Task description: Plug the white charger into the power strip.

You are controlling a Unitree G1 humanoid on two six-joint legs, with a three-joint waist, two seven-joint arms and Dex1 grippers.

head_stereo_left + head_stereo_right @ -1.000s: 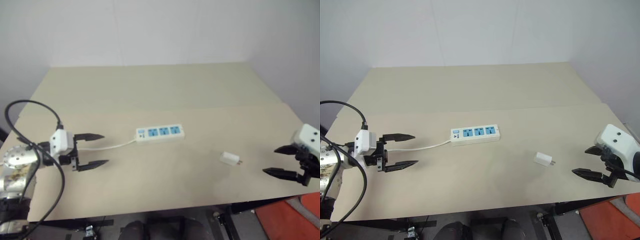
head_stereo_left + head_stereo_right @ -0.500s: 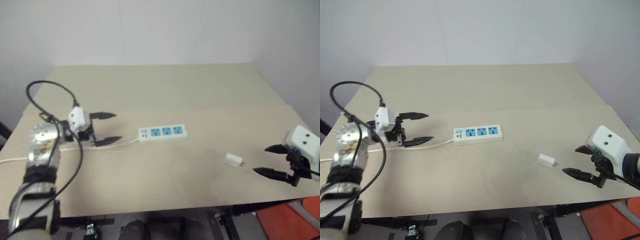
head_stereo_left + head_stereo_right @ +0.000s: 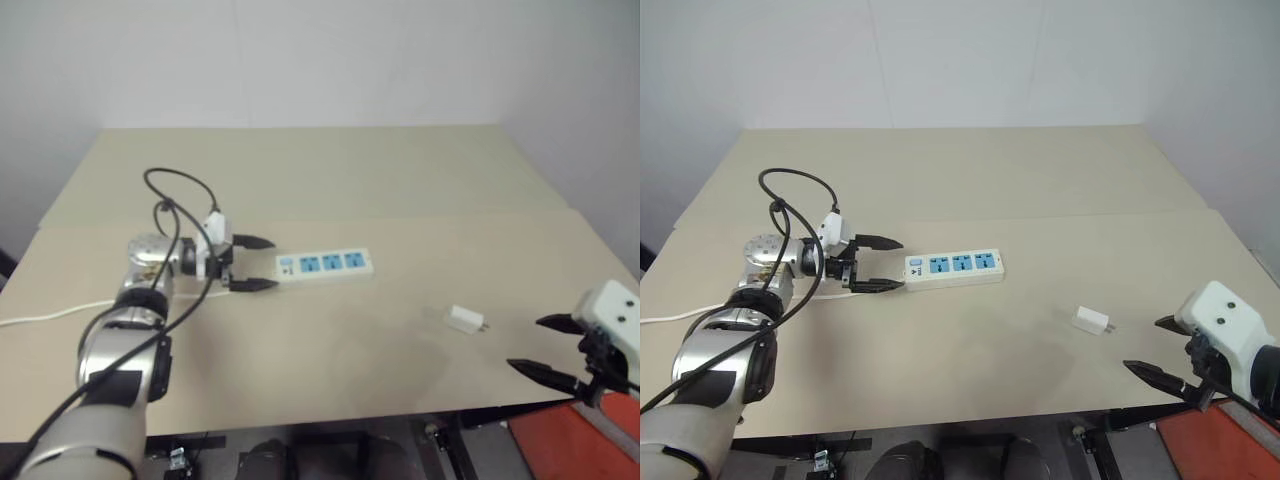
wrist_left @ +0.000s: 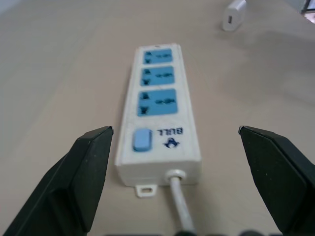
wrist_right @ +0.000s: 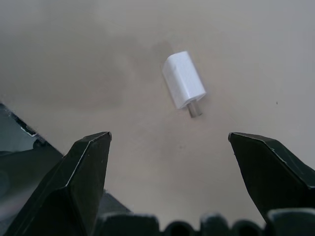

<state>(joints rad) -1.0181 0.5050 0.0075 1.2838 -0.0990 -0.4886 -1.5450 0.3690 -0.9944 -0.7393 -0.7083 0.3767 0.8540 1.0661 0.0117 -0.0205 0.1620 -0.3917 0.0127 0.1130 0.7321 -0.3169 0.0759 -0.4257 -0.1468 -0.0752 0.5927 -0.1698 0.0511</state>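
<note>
My left end effector (image 3: 880, 264) hovers at the switch end of the long white power strip with three blue sockets (image 3: 954, 267), its black fingers spread wide on either side of that end and not touching it; the thin white cord (image 4: 179, 206) runs out of the strip toward my wrist. The strip lies flat near the middle of the pale beige worktop (image 3: 970, 190), sockets facing up. The small white rounded charger (image 3: 1090, 321) lies on its side, well apart from the strip, to the right and nearer to me, with its short metal prongs (image 5: 195, 109) pointing right. My right end effector (image 3: 1168, 352) hangs near the worktop's near right edge, fingers spread wide and empty, with the charger lying ahead of it on the worktop. So nothing is gripped yet: I judge this to be the approach step, left side set to steady the strip, right side set to fetch the charger. The next move calls for moving the left fingers forward and closing them on the strip's switch end; only after that comes lowering the right fingers over the charger's white body, closing on its sides while leaving the prongs free, then turning it prongs-down over a blue socket.
</note>
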